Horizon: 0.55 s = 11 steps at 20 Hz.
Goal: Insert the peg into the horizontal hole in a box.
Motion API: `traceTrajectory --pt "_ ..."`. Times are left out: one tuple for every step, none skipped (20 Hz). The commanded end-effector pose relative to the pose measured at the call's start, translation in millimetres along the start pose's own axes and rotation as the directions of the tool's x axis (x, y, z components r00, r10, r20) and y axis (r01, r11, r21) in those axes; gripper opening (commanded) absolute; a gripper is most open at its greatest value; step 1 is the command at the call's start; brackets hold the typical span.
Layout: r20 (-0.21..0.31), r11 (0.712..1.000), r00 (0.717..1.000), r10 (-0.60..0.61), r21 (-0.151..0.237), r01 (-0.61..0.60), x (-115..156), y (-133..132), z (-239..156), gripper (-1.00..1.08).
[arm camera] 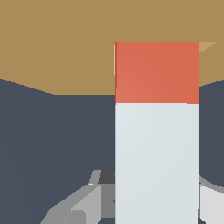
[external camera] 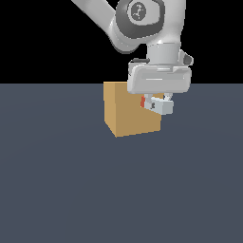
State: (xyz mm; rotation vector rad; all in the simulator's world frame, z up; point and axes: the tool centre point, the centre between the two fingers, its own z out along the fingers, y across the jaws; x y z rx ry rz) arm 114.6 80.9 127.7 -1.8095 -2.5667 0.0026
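Observation:
The tan box (external camera: 128,114) stands on the dark floor, and in the wrist view the box (arm camera: 57,43) fills the far side. My gripper (external camera: 159,101) is shut on the peg (external camera: 164,107), held level against the box face on the exterior view's right. In the wrist view the peg (arm camera: 156,131) shows a long pale grey-white half and only a short red-orange stretch, which ends at the box face. Its red tip seems to be inside the box. The hole is hidden by the peg. A grey finger (arm camera: 85,205) shows beside the white half.
The dark blue-grey floor (external camera: 118,190) spreads around the box, with black background behind it. The white arm (external camera: 142,23) reaches down from above, over the box's top corner on the exterior view's right.

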Motion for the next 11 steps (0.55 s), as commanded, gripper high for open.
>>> traceTrajectory --pt "0.001 1.0 1.0 0.001 -0.003 -0.001 15 1 -2 -1.0" --pt "0.001 1.0 1.0 0.001 -0.003 -0.001 19 1 -2 -1.0" --pt "0.001 1.0 1.0 0.001 -0.004 -0.001 23 1 -2 -1.0" --pt "0.001 1.0 1.0 0.001 -0.004 -0.001 26 1 -2 -1.0" --pt "0.001 1.0 1.0 0.001 -0.004 -0.001 27 1 -2 -1.0" --pt "0.001 1.0 1.0 0.001 -0.004 -0.001 28 1 -2 -1.0" --pt "0.001 1.0 1.0 0.001 -0.004 -0.001 28 1 -2 -1.0" --pt "0.001 1.0 1.0 0.001 -0.004 -0.001 27 2 -2 -1.0" --pt "0.001 1.0 1.0 0.001 -0.004 -0.001 26 2 -2 -1.0" --pt "0.001 1.0 1.0 0.001 -0.004 -0.001 25 2 -2 -1.0" --pt "0.001 1.0 1.0 0.001 -0.004 -0.001 25 2 -2 -1.0"
